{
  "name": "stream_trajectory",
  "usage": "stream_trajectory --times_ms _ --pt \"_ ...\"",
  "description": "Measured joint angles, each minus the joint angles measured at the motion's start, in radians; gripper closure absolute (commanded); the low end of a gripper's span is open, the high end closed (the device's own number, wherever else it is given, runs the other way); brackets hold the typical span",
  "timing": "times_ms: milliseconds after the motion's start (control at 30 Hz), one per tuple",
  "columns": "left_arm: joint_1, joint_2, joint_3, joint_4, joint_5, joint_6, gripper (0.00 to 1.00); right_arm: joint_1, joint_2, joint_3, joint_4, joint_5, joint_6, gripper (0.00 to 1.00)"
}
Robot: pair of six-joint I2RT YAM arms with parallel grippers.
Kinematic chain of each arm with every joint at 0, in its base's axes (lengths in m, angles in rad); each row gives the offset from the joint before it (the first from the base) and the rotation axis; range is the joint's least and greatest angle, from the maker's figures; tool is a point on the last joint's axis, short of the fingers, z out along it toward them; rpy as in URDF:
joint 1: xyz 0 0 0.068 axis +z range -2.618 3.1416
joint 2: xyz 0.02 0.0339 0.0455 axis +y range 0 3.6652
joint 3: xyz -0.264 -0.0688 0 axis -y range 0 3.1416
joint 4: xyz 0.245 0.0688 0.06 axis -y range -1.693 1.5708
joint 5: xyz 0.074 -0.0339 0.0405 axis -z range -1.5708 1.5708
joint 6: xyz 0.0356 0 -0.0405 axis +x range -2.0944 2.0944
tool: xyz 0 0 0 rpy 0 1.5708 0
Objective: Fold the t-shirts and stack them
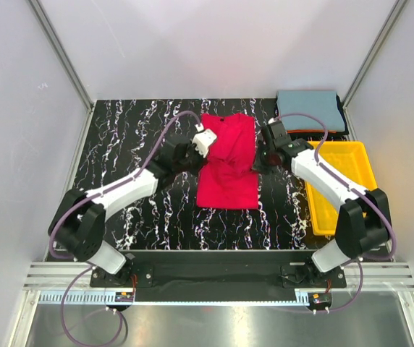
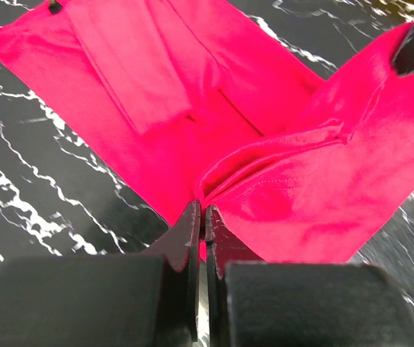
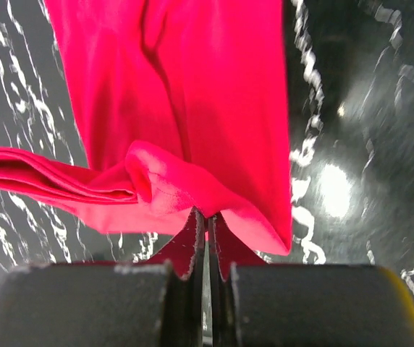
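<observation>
White panel walls (image 1: 214,43) close this booth in on three sides, held by slanting aluminium posts (image 1: 61,54). Between them sits the black tabletop (image 1: 127,137), veined with white like marble and glossy enough to throw back lamp glare in the right wrist view. Along the near edge a dark mounting plate (image 1: 214,273) on silver rails carries two white-and-black arms, each trailing a lilac cable (image 1: 160,141). The bright crimson cloth t-shirt (image 1: 227,173) lies in the middle of the table, a little toward the back, its neckline pointing at the far wall and one side panel folded in over the chest. To its right a yellow plastic tray (image 1: 359,160) rests at the table's right edge, partly under the right arm. Behind the tray, in the far right corner, a folded grey-blue t-shirt (image 1: 308,108) lies on top of a thin orange one (image 1: 315,131) and a dark one (image 1: 344,121). The left claw (image 2: 202,217) is pressed together on the crimson shirt's left edge about halfway down, with the cloth puckered into pleats at the tips. The right claw (image 3: 205,218) pinches the opposite edge the same way, the fabric bunched and raised there. Small coloured stickers (image 1: 124,295) at the arm bases are too small to read
</observation>
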Motion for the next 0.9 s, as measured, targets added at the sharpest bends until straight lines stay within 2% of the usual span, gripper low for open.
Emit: stream_trajectory --times_ms 367,667,900 --pt "0.075 0.243 0.237 -0.094 0.022 0.002 1.00 -0.106 0.239 0.203 -0.008 -0.034 -0.098 1.00" --pt "0.090 0.373 0.330 -0.148 0.013 -0.002 1.00 -0.126 0.383 0.272 -0.010 -0.074 -0.135 1.00" --pt "0.097 0.394 0.344 -0.175 -0.031 -0.010 1.00 -0.127 0.435 0.330 -0.008 -0.088 -0.146 1.00"
